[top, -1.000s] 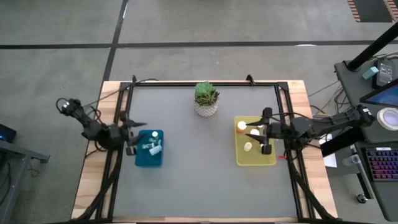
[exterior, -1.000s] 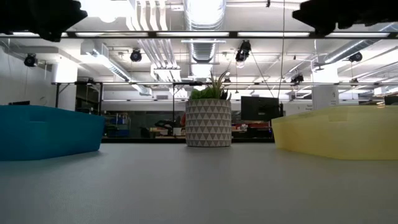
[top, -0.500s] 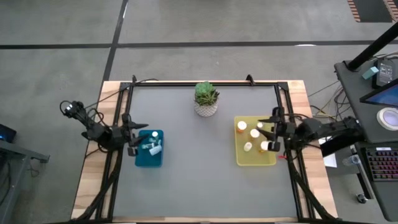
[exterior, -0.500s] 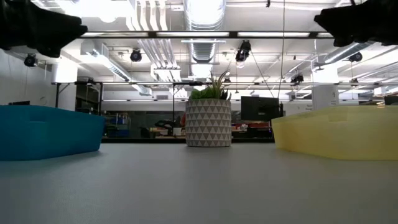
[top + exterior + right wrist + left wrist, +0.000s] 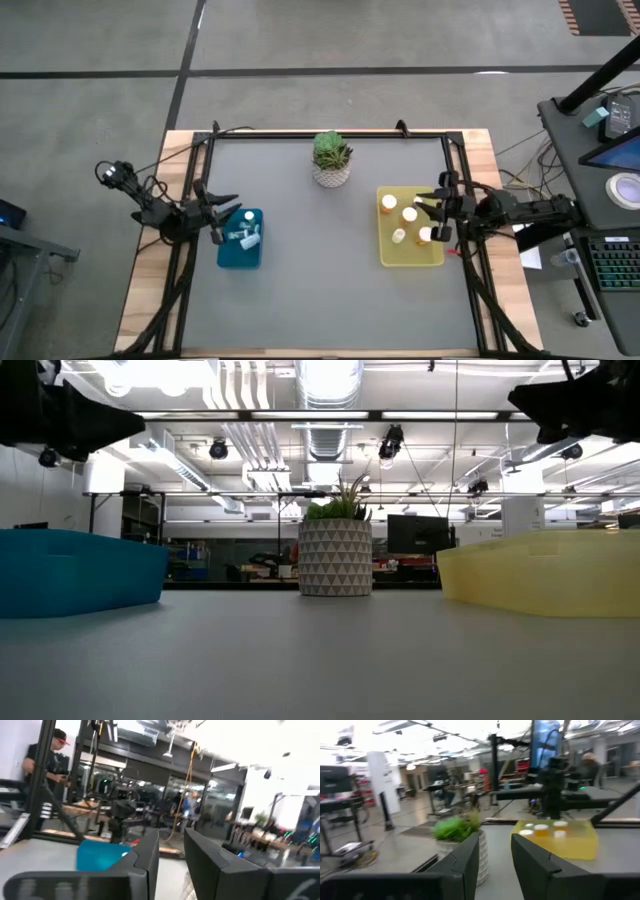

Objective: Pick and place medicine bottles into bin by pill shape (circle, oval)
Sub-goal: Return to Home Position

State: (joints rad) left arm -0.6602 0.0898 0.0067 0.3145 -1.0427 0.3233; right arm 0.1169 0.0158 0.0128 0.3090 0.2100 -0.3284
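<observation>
Hovering parted, empty: left claw (image 5: 218, 212) beside blue bin (image 5: 240, 258), right claw (image 5: 438, 215) at yellow bin (image 5: 410, 255) edge (medicine bottles (image 5: 409, 214) in both).

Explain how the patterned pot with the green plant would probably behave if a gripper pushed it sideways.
The pot looks rigid, with a flat base nearly as wide as its body, so it would probably slide rather than tip. A push high at the plant might tilt it.
</observation>
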